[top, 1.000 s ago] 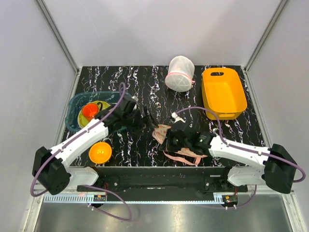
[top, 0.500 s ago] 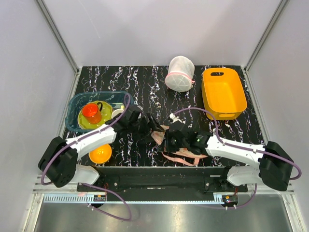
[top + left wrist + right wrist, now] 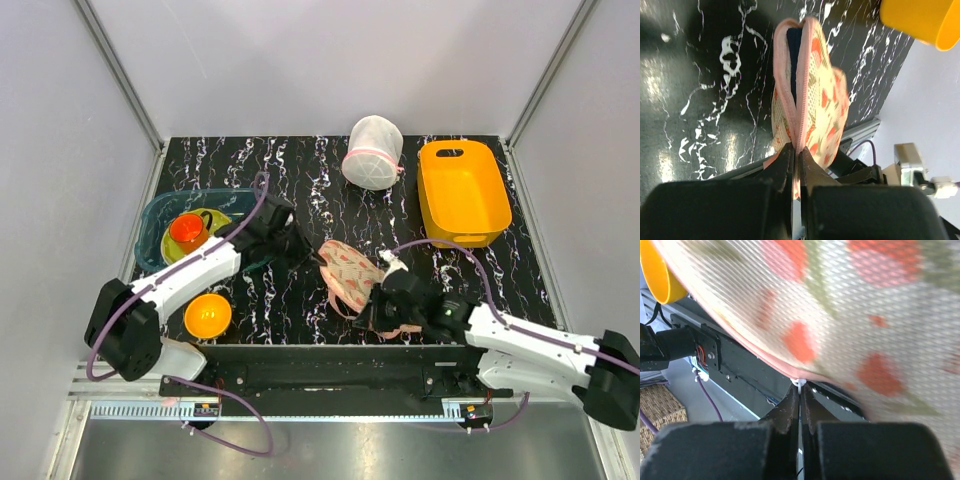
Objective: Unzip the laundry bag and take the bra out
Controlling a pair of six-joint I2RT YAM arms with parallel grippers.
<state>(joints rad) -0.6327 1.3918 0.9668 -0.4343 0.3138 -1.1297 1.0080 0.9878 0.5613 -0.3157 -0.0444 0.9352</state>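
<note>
The laundry bag [image 3: 350,270], beige-pink with orange and green print, lies stretched between my two grippers at the table's near middle. My left gripper [image 3: 308,256] is shut on the pink edging at the bag's left end [image 3: 798,135]. In the left wrist view the zip gapes at the far end, and the dark navy bra [image 3: 792,55] shows inside. My right gripper [image 3: 376,302] is at the bag's near right side, shut on the small white zip pull [image 3: 799,383]. The printed fabric [image 3: 840,305] fills the upper part of the right wrist view.
A rounded white mesh bag [image 3: 373,152] stands at the back. An orange tub [image 3: 462,190] is at the back right. A teal basket [image 3: 160,215] holding a red cup [image 3: 186,231] sits at the left. An orange bowl [image 3: 207,315] is near the left arm.
My left gripper has shut on the bag's pink edge. The right arm has pulled back to the right and nearer, holding the zip pull. The bag now lies drawn out and more exposed.
</note>
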